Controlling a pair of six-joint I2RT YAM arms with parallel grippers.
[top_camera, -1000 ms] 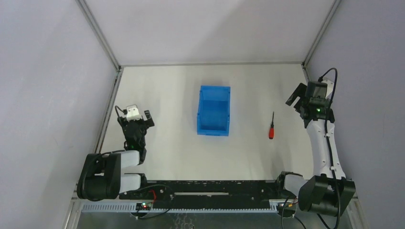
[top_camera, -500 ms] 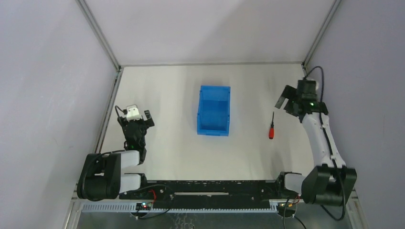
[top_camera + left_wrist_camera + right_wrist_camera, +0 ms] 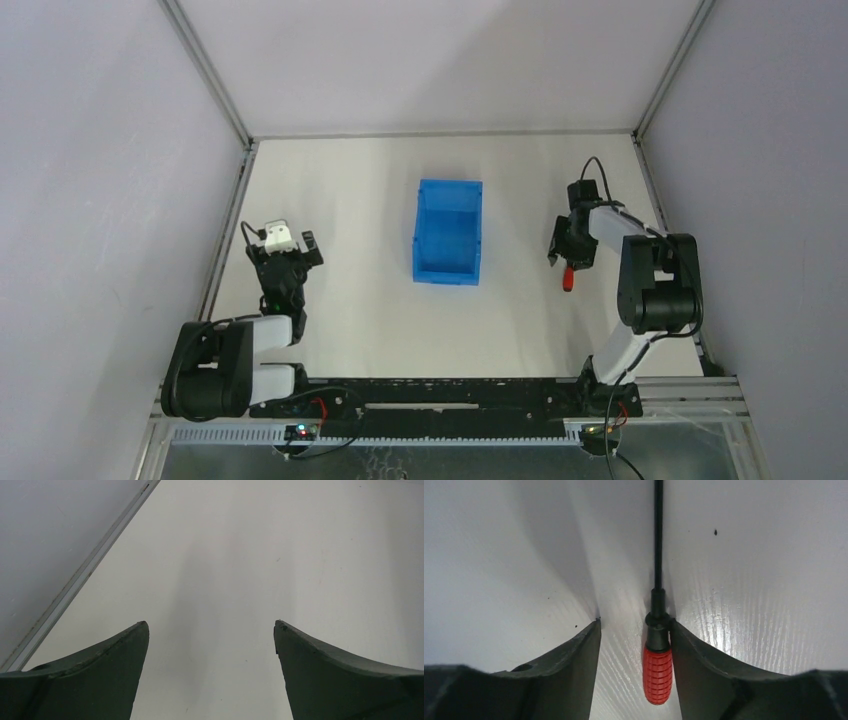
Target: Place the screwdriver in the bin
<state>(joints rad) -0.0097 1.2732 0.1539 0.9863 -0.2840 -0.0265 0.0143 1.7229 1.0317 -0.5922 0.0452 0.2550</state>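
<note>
The screwdriver [image 3: 568, 279], red-handled with a thin dark shaft, lies on the white table right of the blue bin [image 3: 420, 240]. My right gripper [image 3: 566, 250] is lowered over it, jaws astride. In the right wrist view the screwdriver [image 3: 657, 667] lies between the fingers of that gripper [image 3: 634, 622], against the right finger [image 3: 709, 670]. A gap of bare table separates it from the left finger [image 3: 569, 670], so the gripper is open. My left gripper [image 3: 290, 248] rests at the table's left side, and its wrist view shows the gripper [image 3: 211, 625] open over bare table.
The enclosure's grey walls stand close on the left, right and back. A metal rail [image 3: 225, 240] runs along the table's left edge, near my left gripper. The bin stands upright in the middle with nothing inside.
My right arm has swung left from the right wall and come down over the screwdriver. Its jaws have narrowed around the handle. The left arm, bin and screwdriver have stayed put.
</note>
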